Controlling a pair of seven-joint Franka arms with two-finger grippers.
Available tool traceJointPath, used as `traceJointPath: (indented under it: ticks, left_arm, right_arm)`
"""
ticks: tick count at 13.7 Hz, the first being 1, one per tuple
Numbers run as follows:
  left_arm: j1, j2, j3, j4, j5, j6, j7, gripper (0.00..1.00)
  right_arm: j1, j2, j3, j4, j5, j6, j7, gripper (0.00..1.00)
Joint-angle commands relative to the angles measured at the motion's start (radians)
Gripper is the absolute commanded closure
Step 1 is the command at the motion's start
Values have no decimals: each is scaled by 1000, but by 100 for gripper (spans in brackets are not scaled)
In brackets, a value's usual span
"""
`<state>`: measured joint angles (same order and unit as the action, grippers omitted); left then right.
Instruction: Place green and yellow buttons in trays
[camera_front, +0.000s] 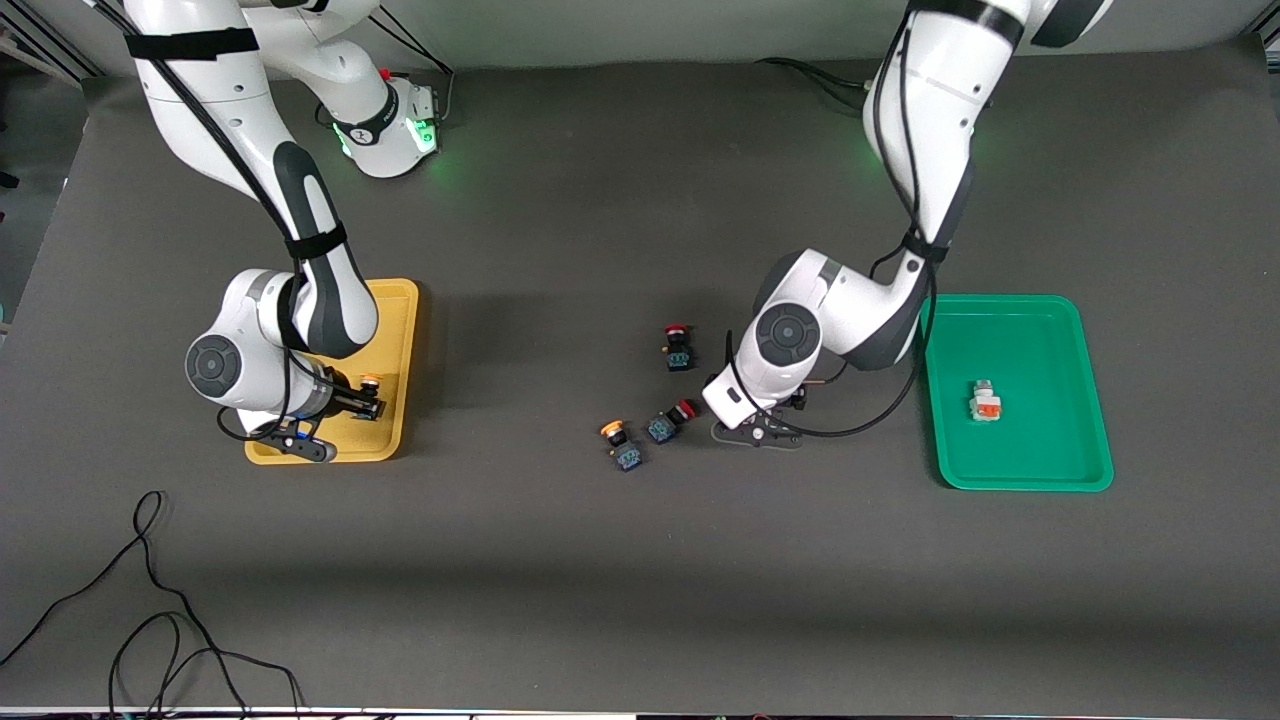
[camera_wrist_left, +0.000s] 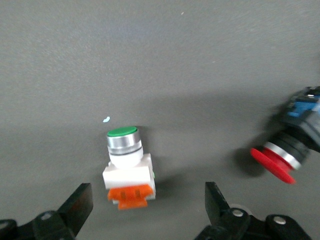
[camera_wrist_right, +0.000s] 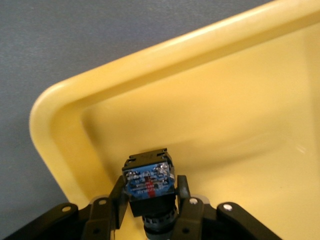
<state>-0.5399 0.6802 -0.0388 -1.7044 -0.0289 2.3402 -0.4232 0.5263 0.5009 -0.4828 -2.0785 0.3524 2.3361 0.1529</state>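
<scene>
My right gripper (camera_wrist_right: 150, 189) is shut on a black-and-blue button (camera_wrist_right: 149, 179) and holds it just above the yellow tray (camera_wrist_right: 65, 150), near a corner. In the front view its yellow-orange cap (camera_front: 370, 380) shows over the yellow tray (camera_front: 395, 330). My left gripper (camera_wrist_left: 147, 200) hangs open low over the mat, its fingers either side of a green-capped button (camera_wrist_left: 129, 167) with a white body and orange part. The arm hides that button in the front view. A white-and-orange button (camera_front: 985, 401) lies in the green tray (camera_front: 1040, 330). A second yellow-capped button (camera_front: 620, 445) lies mid-table.
Two red-capped black-and-blue switches lie near my left gripper, one (camera_front: 672, 420) close beside it and one (camera_front: 678, 346) farther from the front camera. The close one shows as a red cap (camera_wrist_left: 274, 161) in the left wrist view. Loose black cables (camera_front: 150, 620) lie at the table's near edge.
</scene>
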Motion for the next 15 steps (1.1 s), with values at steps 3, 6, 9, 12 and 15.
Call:
traceJointPath:
  ticks: [3, 6, 9, 12, 15]
  left_arm:
    - [-6, -1, 13, 8, 9, -5, -23, 34]
    - [-5, 1, 13, 8, 1, -5, -46, 79]
    - [-3, -1, 13, 9, 1, -10, -88, 93]
    - [38, -83, 16, 19, -2, -85, -103, 96]
    - [106, -213, 17, 23, -60, -223, -92, 100]
  right_arm:
    - [6, -11, -33, -3, 20, -9, -58, 1]
    - [20, -74, -75, 52, 19, -139, -50, 0]
    - [20, -139, -108, 167, 19, -328, -43, 1]
    - [26, -199, -103, 222, 8, -348, -16, 1]
    - [80, -203, -102, 319, -79, -398, -13, 1]
